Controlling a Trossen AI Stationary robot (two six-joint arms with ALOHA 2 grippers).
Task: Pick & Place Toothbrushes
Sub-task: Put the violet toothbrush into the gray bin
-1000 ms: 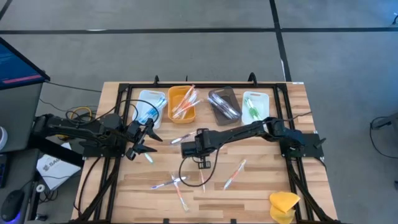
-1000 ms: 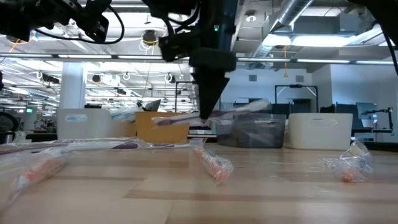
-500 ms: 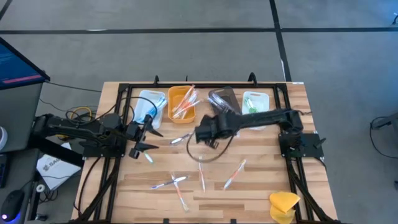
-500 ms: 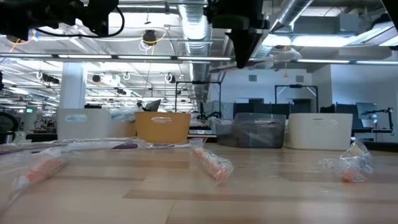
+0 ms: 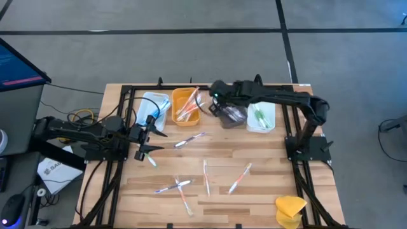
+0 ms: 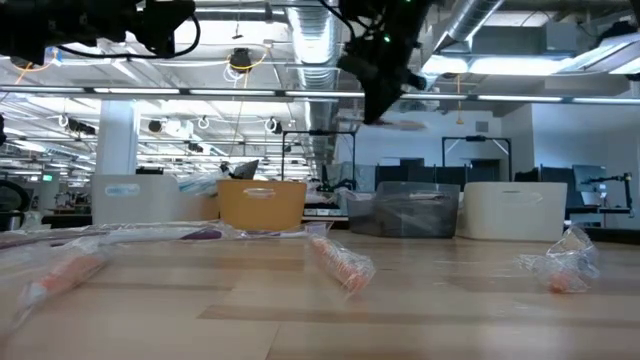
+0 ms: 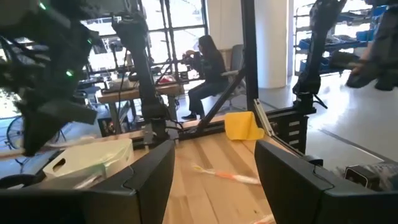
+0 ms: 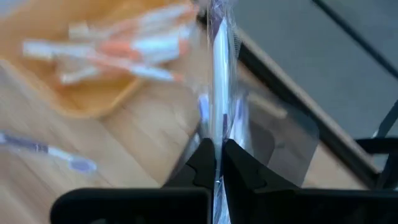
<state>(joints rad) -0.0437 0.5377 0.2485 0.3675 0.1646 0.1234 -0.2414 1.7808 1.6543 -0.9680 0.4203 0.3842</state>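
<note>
- We see the right arm stretched across the far side of the wooden slatted table, its forearm running from the right edge toward the row of trays
- The right gripper hangs high over the gap between the orange plastic tray and the dark translucent tray
- Its fingers are pinched together on a clear-wrapped toothbrush with a purplish handle, which stands out straight ahead of the fingertips
- In the low view that held toothbrush shows as a pale horizontal streak well above the trays
- The left arm waits folded at the table's left edge, the left gripper with fingers parted and holding nothing
- Loose wrapped toothbrushes lie on the table: one near the orange tray, others toward the near side
- More toothbrushes lie in the orange tray, and green-handled ones in the white rectangular tray
</note>
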